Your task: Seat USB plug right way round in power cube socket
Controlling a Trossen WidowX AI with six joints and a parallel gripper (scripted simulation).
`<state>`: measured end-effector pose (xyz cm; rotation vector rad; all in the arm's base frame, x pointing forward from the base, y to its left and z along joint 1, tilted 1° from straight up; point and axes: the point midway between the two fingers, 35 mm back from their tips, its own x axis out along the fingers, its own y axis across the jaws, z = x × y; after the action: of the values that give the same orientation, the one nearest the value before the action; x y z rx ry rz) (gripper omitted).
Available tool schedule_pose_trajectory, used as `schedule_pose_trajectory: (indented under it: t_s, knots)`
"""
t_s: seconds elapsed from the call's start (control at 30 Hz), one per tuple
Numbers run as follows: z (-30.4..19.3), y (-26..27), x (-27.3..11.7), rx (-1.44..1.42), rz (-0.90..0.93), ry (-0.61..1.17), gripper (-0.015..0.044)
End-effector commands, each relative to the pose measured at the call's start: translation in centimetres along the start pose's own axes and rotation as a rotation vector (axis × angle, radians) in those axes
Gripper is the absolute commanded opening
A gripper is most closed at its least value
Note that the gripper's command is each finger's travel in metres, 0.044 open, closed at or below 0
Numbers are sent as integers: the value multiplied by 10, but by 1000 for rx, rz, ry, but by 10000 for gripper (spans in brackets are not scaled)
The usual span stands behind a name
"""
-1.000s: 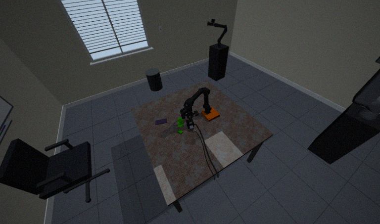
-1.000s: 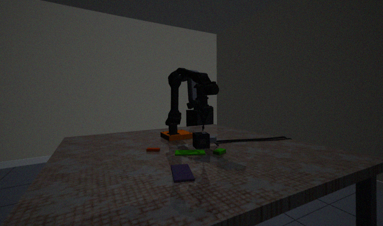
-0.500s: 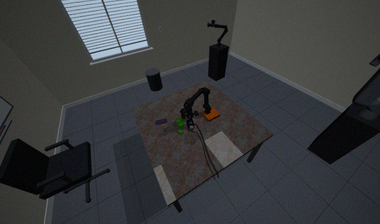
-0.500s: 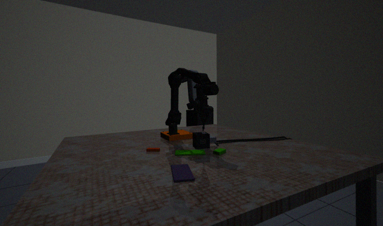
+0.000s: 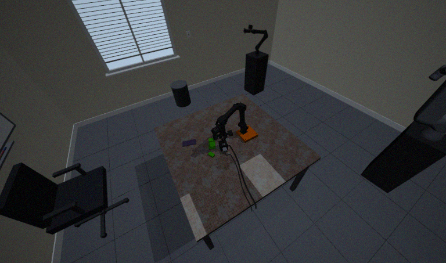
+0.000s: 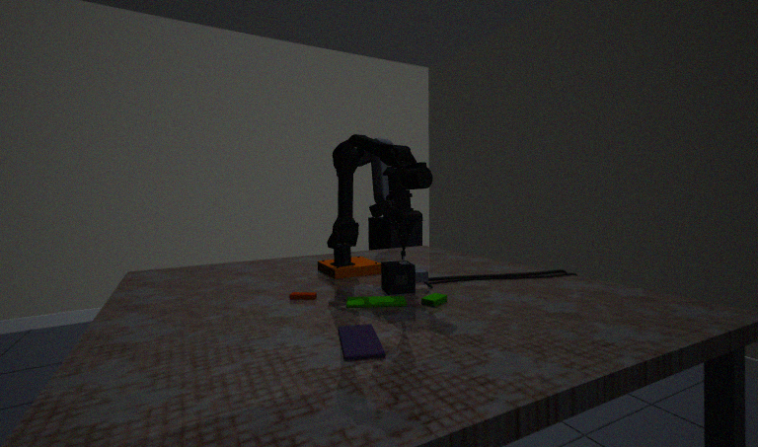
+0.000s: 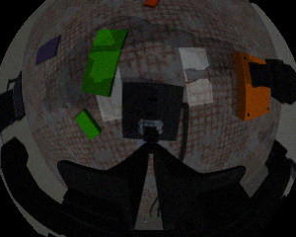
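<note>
The black power cube [image 6: 398, 277] [image 7: 138, 99] stands on the table, below my gripper. My gripper [image 7: 151, 147] [image 6: 403, 248] points down over the cube's top and is shut on the USB plug [image 7: 151, 133], a small dark piece between the fingertips. The plug is at the pale socket outline near the near edge of the cube's top in the wrist view. How deep the plug sits and which way round it is cannot be told. In the top view the arm hides most of the cube, and the fingertips are hard to make out.
A large green block [image 5: 212, 144] [image 6: 375, 301] [image 7: 105, 61] and a small green block [image 5: 211, 154] [image 6: 434, 299] [image 7: 88, 124] lie beside the cube. A purple slab [image 5: 189, 143] [image 6: 361, 341] [image 7: 48, 49] and an orange-red piece [image 6: 302, 295] lie farther off. Dark cables [image 5: 241, 175] [image 6: 502, 275] run from beside the cube.
</note>
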<state>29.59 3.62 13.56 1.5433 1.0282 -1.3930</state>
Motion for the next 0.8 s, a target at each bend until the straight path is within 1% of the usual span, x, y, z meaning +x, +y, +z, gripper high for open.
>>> schedule_pose_trajectory:
  t_s: [0.0, 0.77]
  knots:
    - [-1, 0, 0, -4, 0, 9, 0]
    - [-1, 0, 3, -6, 0, 22, 0]
